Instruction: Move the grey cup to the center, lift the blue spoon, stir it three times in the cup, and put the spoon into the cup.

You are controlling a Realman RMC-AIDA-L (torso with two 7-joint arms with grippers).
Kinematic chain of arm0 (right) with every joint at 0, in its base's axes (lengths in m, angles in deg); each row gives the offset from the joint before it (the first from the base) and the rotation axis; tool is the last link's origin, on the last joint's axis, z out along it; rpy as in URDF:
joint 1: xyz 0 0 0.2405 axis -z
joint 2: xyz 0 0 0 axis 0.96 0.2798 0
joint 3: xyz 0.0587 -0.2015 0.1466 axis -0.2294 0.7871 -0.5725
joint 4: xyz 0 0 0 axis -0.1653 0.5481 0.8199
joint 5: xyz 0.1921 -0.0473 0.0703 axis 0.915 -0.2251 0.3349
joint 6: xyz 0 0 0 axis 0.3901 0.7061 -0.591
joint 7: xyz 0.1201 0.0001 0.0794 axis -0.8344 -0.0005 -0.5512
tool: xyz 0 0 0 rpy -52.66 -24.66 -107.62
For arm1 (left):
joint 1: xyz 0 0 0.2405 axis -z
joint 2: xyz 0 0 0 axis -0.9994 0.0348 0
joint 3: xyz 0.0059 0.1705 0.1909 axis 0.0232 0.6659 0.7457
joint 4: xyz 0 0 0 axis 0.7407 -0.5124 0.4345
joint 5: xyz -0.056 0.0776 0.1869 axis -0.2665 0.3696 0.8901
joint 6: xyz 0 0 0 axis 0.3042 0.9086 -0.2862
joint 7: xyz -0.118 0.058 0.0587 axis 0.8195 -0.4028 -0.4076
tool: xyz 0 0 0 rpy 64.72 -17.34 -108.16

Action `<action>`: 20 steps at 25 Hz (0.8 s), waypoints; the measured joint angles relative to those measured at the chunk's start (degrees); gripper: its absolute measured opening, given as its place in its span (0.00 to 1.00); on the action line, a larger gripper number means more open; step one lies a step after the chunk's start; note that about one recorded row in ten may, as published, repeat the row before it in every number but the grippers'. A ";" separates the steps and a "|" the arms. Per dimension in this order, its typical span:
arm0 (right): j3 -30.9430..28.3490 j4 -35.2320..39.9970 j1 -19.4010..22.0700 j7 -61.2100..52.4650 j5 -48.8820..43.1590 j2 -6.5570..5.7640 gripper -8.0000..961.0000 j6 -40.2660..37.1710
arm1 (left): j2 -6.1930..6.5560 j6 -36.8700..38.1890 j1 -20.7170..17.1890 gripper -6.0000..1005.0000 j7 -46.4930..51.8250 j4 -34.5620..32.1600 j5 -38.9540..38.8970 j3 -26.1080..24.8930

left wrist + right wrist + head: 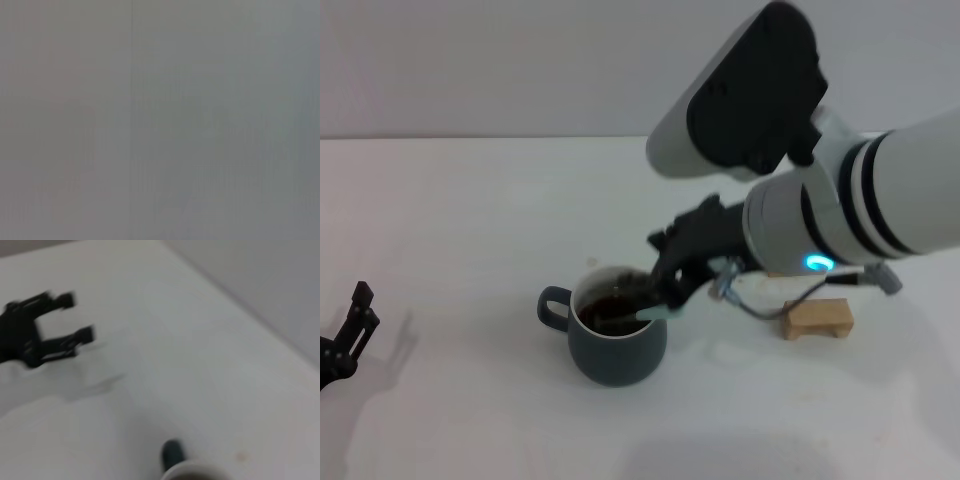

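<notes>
The grey cup (617,350) stands on the white table near the middle, its loop handle pointing to my left and dark liquid inside. My right gripper (668,290) hovers over the cup's right rim, opening to let go of the blue spoon (658,313). The spoon's pale handle end shows just below the fingers, and its bowl dips into the cup, hidden in the liquid. The right wrist view catches the cup's rim (192,473) and handle. My left gripper (348,338) rests at the table's far left, open and holding nothing; it also appears in the right wrist view as the left gripper (47,330).
A tan wooden block (817,318) lies on the table to the right of the cup, under my right forearm. A cable loops from the right wrist toward the block. The left wrist view is plain grey.
</notes>
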 joint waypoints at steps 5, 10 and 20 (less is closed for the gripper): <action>0.67 0.36 3.63 4.37 -4.22 0.05 0.53 -14.99 | 0.00 -0.12 0.26 0.86 -0.14 -0.05 -0.08 -0.07; 4.41 1.70 12.42 13.21 -5.01 0.05 0.55 -40.13 | 0.00 -0.15 0.31 0.86 -0.13 -0.05 -0.14 -0.11; 22.31 26.35 26.36 25.72 -6.18 0.10 0.55 -112.55 | -0.01 0.42 -0.11 0.86 -0.04 -0.05 -0.31 -1.12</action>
